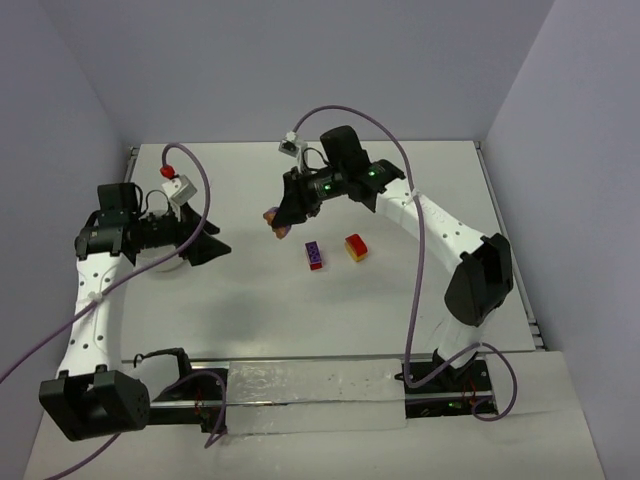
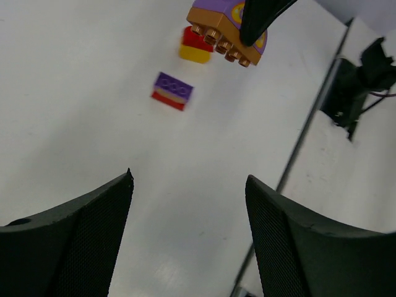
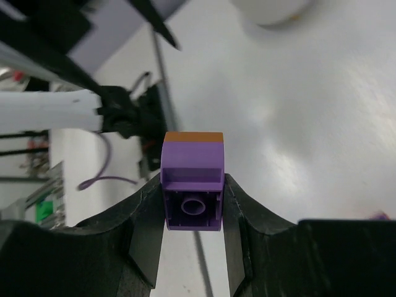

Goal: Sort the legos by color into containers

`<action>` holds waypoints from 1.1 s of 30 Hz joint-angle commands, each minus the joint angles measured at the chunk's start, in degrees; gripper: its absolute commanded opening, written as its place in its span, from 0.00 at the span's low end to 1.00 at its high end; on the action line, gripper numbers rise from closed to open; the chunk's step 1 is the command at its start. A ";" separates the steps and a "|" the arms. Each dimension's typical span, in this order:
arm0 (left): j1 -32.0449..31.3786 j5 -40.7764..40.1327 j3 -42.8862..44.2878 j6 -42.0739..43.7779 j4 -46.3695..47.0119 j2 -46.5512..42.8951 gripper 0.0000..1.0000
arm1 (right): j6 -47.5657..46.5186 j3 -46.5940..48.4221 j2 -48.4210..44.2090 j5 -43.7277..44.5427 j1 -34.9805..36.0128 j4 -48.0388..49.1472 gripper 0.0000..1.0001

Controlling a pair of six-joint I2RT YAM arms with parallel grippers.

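My right gripper [image 1: 280,222] is shut on a purple-and-orange brick [image 3: 192,185] and holds it above the table, left of centre. The brick also shows at the top of the left wrist view [image 2: 226,28], studs facing the camera. A purple-on-red brick [image 1: 314,255] [image 2: 172,91] and a red-and-yellow brick [image 1: 355,247] [image 2: 196,46] lie on the table in the middle. My left gripper [image 1: 207,246] [image 2: 189,185] is open and empty at the left, facing the bricks. The white tub [image 3: 269,9] stands by the left gripper, mostly hidden in the top view.
Grey walls close the table at the back and sides. A metal rail [image 1: 310,385] with the arm bases runs along the near edge. Purple cables [image 1: 200,185] loop over both arms. A dark seam [image 2: 309,133] marks the table's right side.
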 commanded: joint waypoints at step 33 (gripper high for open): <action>-12.50 14.95 -10.49 -49.37 41.61 -4.12 0.79 | 21.67 -9.34 -4.14 -24.55 5.28 29.74 0.00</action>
